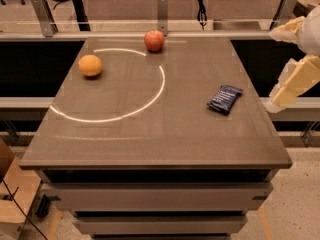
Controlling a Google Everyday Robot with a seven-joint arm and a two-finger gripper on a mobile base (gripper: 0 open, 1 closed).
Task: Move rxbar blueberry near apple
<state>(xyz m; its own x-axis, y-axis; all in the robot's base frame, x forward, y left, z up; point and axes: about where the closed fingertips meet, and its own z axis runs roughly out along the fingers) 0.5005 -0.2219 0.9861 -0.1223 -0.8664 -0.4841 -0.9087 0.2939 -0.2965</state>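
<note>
One rxbar blueberry (225,99) on table (150,134), claw (276,103) near its right side

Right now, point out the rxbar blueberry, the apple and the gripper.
rxbar blueberry (225,99), camera view, middle of the navy wrapper.
apple (154,40), camera view, middle of its red skin.
gripper (276,103), camera view, its lower tip, beyond the table's (150,144) right edge.

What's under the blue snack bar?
Just the brown table: the rxbar blueberry lies flat on it, near the right edge. The spot right beneath the wrapper is covered. The robot's hand is off to the right, beside the table, not touching the bar.
</note>
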